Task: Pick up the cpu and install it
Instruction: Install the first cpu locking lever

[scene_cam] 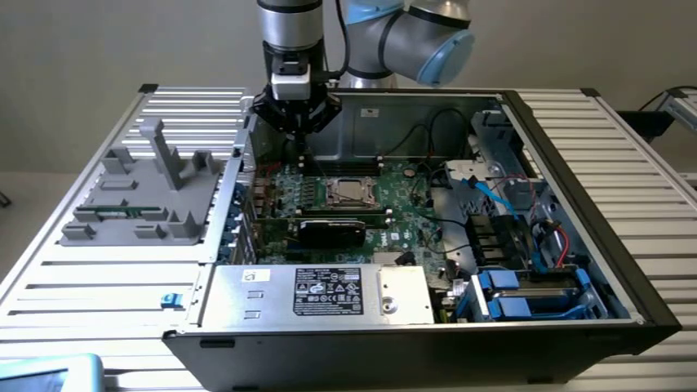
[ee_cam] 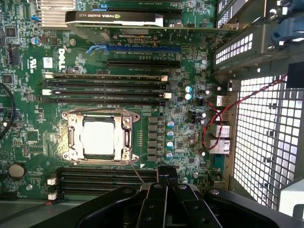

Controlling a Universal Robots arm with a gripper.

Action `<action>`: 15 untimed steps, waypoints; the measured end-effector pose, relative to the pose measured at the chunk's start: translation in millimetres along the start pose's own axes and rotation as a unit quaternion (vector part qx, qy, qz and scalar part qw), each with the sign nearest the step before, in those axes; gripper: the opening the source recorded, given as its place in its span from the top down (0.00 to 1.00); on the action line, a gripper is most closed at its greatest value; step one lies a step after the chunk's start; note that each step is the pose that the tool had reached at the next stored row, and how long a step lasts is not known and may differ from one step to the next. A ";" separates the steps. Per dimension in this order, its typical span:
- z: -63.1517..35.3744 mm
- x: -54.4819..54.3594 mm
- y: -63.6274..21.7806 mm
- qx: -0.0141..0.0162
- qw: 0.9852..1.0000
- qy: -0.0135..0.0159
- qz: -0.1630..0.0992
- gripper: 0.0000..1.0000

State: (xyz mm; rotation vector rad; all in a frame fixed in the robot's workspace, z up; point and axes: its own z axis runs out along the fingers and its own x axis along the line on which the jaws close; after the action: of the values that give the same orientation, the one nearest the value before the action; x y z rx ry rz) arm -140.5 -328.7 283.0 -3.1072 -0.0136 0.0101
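The cpu (ee_cam: pixel 99 137), a shiny silver-grey square, lies flat inside the metal frame of the socket (ee_cam: pixel 71 137) on the green motherboard. In the exterior view the cpu (scene_cam: pixel 348 192) sits mid-board inside the open computer case. My gripper (scene_cam: pixel 296 129) hangs above the board's rear edge, up and toward the exterior view's left of the socket. Its fingers (ee_cam: pixel 159 183) are pressed together with nothing between them. The gripper is apart from the cpu.
A black graphics card (scene_cam: pixel 330 229) stands in front of the socket, and memory slots (ee_cam: pixel 107 88) flank it. A grey parts fixture (scene_cam: pixel 142 196) lies outside the case on the exterior view's left. Cables (ee_cam: pixel 213 118), blue drive bays (scene_cam: pixel 523 294) and the power supply (scene_cam: pixel 316 290) crowd the case.
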 end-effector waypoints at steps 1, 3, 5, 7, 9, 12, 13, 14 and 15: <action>0.0 0.0 0.0 0.000 1.000 0.000 0.000 0.89; 0.0 -0.1 0.0 0.000 1.000 0.000 0.000 0.89; 0.1 -0.7 0.0 0.000 1.000 0.000 0.000 0.89; 0.0 -0.8 0.6 0.001 1.000 0.000 0.000 0.89; 0.0 -0.8 1.4 0.003 1.000 -0.001 0.000 0.89; 0.5 -0.8 2.6 0.008 1.000 -0.002 0.000 0.89; 1.0 -0.8 3.1 0.013 1.000 -0.003 0.000 0.89; 1.6 -0.8 3.5 0.016 1.000 -0.003 0.000 0.89; 2.3 -0.8 3.9 0.019 1.000 -0.004 0.000 0.89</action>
State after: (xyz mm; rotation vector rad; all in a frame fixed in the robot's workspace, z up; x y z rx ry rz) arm -141.3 -332.5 280.5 -3.0684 -0.0135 0.0213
